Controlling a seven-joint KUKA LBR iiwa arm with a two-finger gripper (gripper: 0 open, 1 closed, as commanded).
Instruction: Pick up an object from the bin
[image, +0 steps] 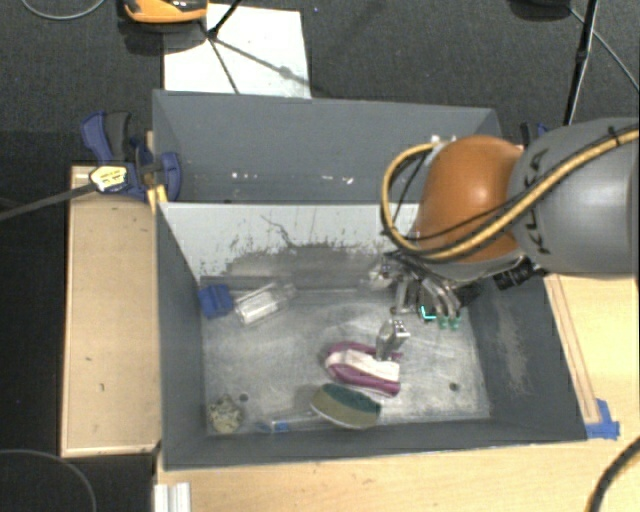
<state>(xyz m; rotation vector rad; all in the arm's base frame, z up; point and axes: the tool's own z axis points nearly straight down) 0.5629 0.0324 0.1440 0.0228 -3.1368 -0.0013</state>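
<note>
Grey metal bin (330, 160), floor scuffed and mostly bare. Arm (590, 210) comes in from the view's right, its orange cover (470, 190) with looped cables hanging above the gripper and a little to its right. Gripper (392, 342) is low over the bin floor, right of centre; whether it is wide or narrow cannot be told from this angle. Well off to the gripper's left, and slightly farther back, lies a clear bottle (262, 301) on its side, its blue cap (214, 299) pointing away from the gripper. Just below and left of the gripper lies a purple-and-white thing (360, 370), long and flat, its right end right under the gripper tip; contact not clear. Nearer the front wall than that, touching or overlapping its lower edge, is a dark green oval pad (345, 405). Far to the gripper's lower left, in the front corner, sits a small grey lump (227, 412), with a tiny blue scrap (280, 426) beside it.
</note>
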